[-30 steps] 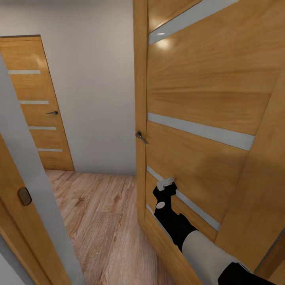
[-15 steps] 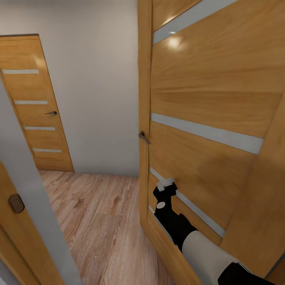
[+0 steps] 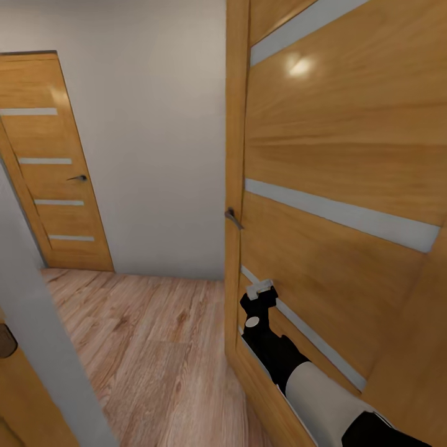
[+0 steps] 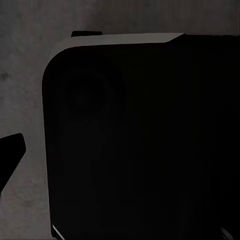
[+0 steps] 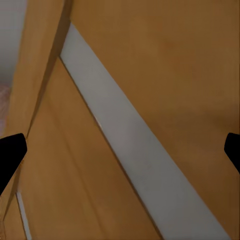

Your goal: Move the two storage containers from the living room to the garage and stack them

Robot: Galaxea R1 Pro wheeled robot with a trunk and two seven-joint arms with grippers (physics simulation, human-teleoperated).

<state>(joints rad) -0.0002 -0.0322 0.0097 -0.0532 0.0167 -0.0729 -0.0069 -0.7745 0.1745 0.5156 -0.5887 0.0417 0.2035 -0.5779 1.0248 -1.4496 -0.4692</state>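
Note:
The two storage containers are out of view, and so is the garage. In the head view my right arm reaches forward at the lower right. Its right gripper (image 3: pixel 259 290) is close against an open orange-wood door (image 3: pixel 335 155) with pale stripes. The right wrist view shows that same gripper (image 5: pixel 120 155) open, its black fingertips (image 5: pixel 10 152) far apart and nothing between them, facing the door's pale stripe (image 5: pixel 125 150). In the left wrist view my left gripper (image 4: pixel 120 155) hangs over a dark rounded black body (image 4: pixel 140 140), with one fingertip (image 4: pixel 10 152) visible at the side.
A light wood plank floor (image 3: pixel 155 347) runs ahead to a white wall (image 3: pixel 155 136). A shut orange-wood door (image 3: pixel 53 167) stands at the far left. The open door's edge with its handle (image 3: pixel 233 217) is just right of centre. A grey door frame (image 3: pixel 37 347) is near left.
The whole head view has shifted: the open door's edge sits further right and the near left frame has slid out leftward, so the camera moved. The right arm keeps its place in view.

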